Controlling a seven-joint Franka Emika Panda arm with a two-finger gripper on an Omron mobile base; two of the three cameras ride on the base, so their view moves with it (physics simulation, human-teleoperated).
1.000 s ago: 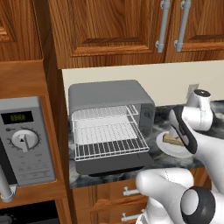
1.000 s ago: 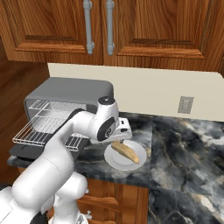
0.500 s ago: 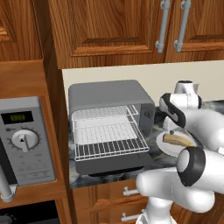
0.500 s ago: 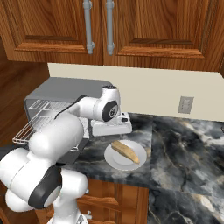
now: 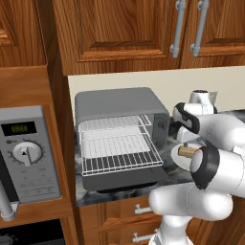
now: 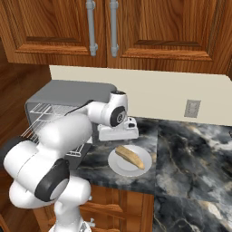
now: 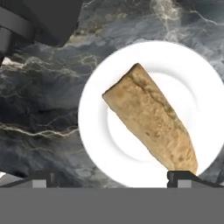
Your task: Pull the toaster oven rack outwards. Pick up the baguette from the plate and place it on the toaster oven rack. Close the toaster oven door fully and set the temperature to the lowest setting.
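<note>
The grey toaster oven (image 5: 119, 107) stands with its door (image 5: 125, 179) folded down flat and its wire rack (image 5: 119, 146) pulled out over the door. The tan baguette (image 6: 130, 157) lies on the small white plate (image 6: 118, 168) just right of the oven. My gripper (image 6: 118, 134) hangs between the oven and the plate, a little above and behind the plate. In the hand view the baguette (image 7: 151, 118) lies diagonally on the plate (image 7: 98, 131). The gripper (image 7: 114, 178) is open, its tips wide apart near the plate's edge, with nothing between them.
A silver microwave (image 5: 29, 153) with a green display sits left of the oven in a wood cabinet. Wooden wall cabinets (image 6: 113, 27) hang above. The dark marble counter (image 6: 195, 154) stretches to the right, with a wall outlet (image 6: 192, 108) behind. My own arm (image 5: 220, 158) hides most of the plate in the left base view.
The arm has folded, its elbow swinging forward and down toward the cameras. The hand has turned and stays over the counter beside the plate. The baguette, plate and rack have not moved.
</note>
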